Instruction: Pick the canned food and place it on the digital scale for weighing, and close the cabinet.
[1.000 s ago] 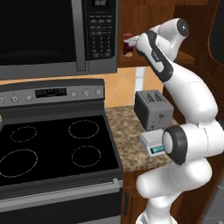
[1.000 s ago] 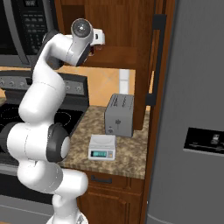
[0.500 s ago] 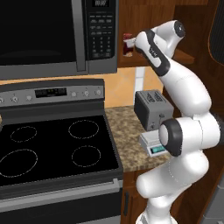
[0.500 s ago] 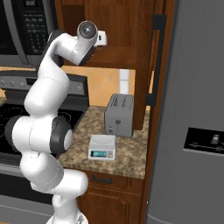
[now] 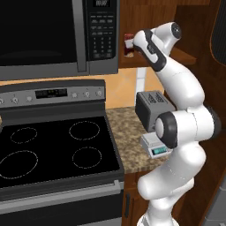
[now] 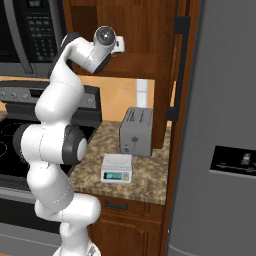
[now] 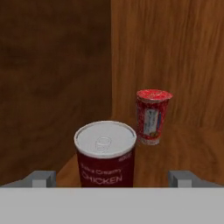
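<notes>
We find our fingers [image 7: 111, 178] spread short of the canned food [image 7: 105, 153]; off-centre closing risks toppling it into the slimmer can [image 7: 152, 116].

Short dark-red canned food [image 7: 105, 155]: base cut off by grey band | small white digital scale [image 5: 154, 146]: partly hidden behind white arm

Home kitchen, rendered. Black glass-top stove [image 5: 53, 150] under a built-in microwave [image 5: 57, 35], speckled granite worktop [image 6: 145, 172] with toaster [image 6: 136, 131], brown wood cabinet [image 6: 140, 30], probably a steel fridge [image 6: 220, 125] at right, partly cropped.
</notes>
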{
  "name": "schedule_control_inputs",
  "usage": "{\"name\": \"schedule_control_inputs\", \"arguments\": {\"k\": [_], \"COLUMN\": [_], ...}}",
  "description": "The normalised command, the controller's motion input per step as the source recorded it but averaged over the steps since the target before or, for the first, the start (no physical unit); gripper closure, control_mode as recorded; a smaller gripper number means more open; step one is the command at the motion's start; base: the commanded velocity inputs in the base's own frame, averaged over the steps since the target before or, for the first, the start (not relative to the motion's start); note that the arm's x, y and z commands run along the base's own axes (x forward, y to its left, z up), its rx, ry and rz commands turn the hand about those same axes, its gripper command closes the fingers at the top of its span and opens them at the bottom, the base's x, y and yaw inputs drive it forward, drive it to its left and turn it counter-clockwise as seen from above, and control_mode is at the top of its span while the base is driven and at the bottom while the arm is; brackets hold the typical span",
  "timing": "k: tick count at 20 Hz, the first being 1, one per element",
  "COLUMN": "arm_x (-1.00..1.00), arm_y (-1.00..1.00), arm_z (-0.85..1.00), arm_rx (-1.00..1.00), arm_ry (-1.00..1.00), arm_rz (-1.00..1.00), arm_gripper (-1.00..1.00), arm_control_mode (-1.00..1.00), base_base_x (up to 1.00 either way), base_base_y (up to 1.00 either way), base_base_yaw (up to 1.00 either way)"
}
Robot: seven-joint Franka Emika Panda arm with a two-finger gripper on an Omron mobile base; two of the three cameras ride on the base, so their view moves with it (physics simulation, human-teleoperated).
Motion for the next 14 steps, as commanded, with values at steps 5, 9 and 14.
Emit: {"name": "schedule_control_inputs", "arguments": {"k": [5, 9, 14], "arm_x": [0.29, 0.12, 0.09], "arm_y": [0.00, 0.14, 0.34], "arm_z": [-0.12, -0.08, -0.06], "arm_rx": [0.00, -0.01, -0.04], "arm_ry": [0.00, 0.00, 0.00], "arm_rz": [0.01, 0.00, 0.00], "arm_gripper": [-1.00, -1.00, -1.00], "arm_control_mode": [-1.00, -1.00, -1.00], "base_base_x": [0.00, 0.00, 0.00], "base_base_y": [0.00, 0.00, 0.00], "base_base_yaw": [0.00, 0.00, 0.00]}}
